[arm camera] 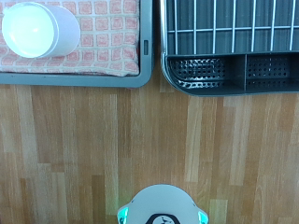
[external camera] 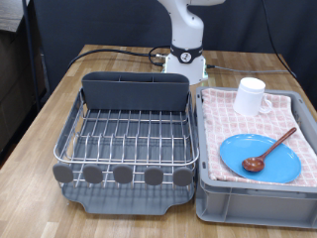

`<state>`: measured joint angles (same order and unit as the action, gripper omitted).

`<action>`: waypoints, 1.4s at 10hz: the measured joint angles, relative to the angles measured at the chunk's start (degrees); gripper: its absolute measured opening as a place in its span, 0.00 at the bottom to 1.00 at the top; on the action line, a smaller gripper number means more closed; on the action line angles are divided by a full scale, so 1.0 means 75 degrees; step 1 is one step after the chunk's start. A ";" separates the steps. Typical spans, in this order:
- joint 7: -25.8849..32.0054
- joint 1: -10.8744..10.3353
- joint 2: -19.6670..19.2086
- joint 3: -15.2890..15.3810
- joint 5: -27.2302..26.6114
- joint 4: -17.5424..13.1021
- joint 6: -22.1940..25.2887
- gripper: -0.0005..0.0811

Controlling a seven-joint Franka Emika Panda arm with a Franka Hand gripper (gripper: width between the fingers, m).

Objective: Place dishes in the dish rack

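We saw nothing racked yet: dish rack (external camera: 124,134) sat bare, with mug (external camera: 251,96), plate (external camera: 260,157) and spoon (external camera: 270,151) all on the checked cloth in the grey crate (external camera: 253,193) at exterior view's right, the spoon lying across the plate. Gripper wasn't visible, so we couldn't tell its opening or load. We judged the mug the easiest first grab: approach from above, grip its upturned base.
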<state>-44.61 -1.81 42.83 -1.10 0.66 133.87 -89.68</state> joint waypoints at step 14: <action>-0.3810 -0.0007 -0.2199 0.1756 -0.0600 -0.0946 -0.2602 0.99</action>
<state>-73.18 -1.86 26.34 12.07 -3.84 126.77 -109.19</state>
